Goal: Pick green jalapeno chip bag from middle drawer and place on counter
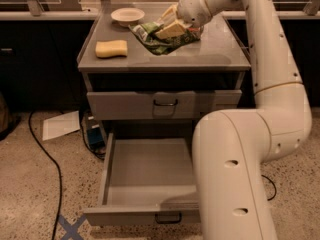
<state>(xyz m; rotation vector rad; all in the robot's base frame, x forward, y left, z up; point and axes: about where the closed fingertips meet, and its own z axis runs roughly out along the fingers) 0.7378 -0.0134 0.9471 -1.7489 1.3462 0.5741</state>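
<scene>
A test lab or workshop is suggested: a grey metal cabinet [210,101] stands on a speckled floor [25,199], where a loose cable [59,184], paper [60,125] and a blue tape cross [70,227] are seen. The gripper [169,28] is held over the counter [205,54], clamped on the chip bag [155,45].

One tool [169,25] over counter [205,56]; one bag [150,38]; two drawers [150,176].

We are seeing a yellow sponge [111,48] lying apart from a white bowl [128,16], the gripper [170,28] hanging just right of that bowl. A paper sheet [61,125], black cable [48,156] and blue tape cross [70,228] are lying on the floor [25,199].
</scene>
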